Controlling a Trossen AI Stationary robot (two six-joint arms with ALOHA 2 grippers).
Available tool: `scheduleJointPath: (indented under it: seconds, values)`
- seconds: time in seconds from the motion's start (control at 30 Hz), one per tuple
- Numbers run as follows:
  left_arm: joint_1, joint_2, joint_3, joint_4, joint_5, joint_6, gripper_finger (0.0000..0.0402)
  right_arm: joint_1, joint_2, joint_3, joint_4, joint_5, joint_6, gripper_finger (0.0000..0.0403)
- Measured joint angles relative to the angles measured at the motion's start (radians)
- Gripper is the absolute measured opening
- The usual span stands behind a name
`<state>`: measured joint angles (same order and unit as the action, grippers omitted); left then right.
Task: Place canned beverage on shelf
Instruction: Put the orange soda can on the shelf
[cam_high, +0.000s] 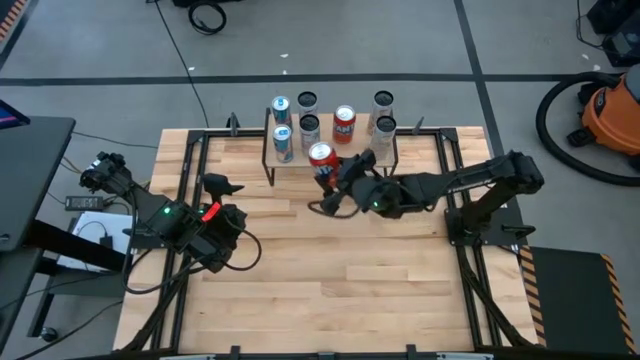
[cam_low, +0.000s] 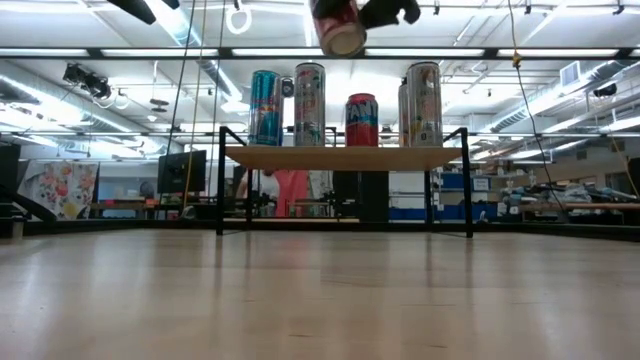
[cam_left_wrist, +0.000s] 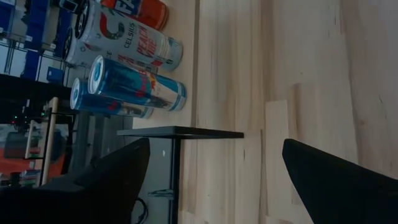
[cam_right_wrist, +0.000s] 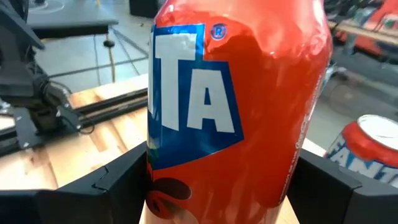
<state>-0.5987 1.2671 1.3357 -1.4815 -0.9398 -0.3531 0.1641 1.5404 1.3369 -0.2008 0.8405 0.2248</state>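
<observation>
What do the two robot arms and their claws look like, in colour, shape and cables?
Both arms are dark, nearly black, built of jointed segments. The left arm shows a small green light and a red part near its wrist, with black cables looping beside it. The right arm also carries a green light near its wrist. The left claw has two broad, matte black fingers that taper to points; the right claw has blocky black fingers.

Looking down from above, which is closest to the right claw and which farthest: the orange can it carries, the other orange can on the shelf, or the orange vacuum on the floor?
1. Carried orange can, in the right claw.
2. Shelf orange can, just behind.
3. Vacuum, far right on the floor.
</observation>
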Motion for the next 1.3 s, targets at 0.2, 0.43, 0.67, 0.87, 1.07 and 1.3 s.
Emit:
scheduleJointPath:
  seconds: [0.2, 0.43, 0.67, 0.87, 1.07, 1.3]
  values:
    - [0.000, 0.000, 0.000, -0.025, 0.003, -0.004, 0.0378, -0.032, 0.003, 0.000, 0.027, -0.047, -0.027, 0.0317]
    - [0.000, 0.000, 0.000, -0.045, 0.006, -0.003, 0.0378, -0.054, -0.049, 0.000, 0.023, 0.029, -0.070, 0.0317]
    - [0.000, 0.000, 0.000, -0.046, 0.006, -0.004, 0.0378, -0.104, -0.054, 0.000, -0.089, 0.023, -0.037, 0.0318]
    - [0.000, 0.000, 0.000, -0.046, 0.002, -0.003, 0.0378, -0.115, -0.066, 0.000, -0.178, -0.011, -0.015, 0.0318]
    - [0.000, 0.000, 0.000, -0.039, -0.004, -0.003, 0.0378, -0.096, -0.081, 0.000, -0.060, -0.095, -0.115, 0.0318]
    - [0.000, 0.000, 0.000, -0.038, -0.003, -0.019, 0.0378, -0.069, -0.102, 0.000, -0.005, -0.056, -0.204, 0.0318]
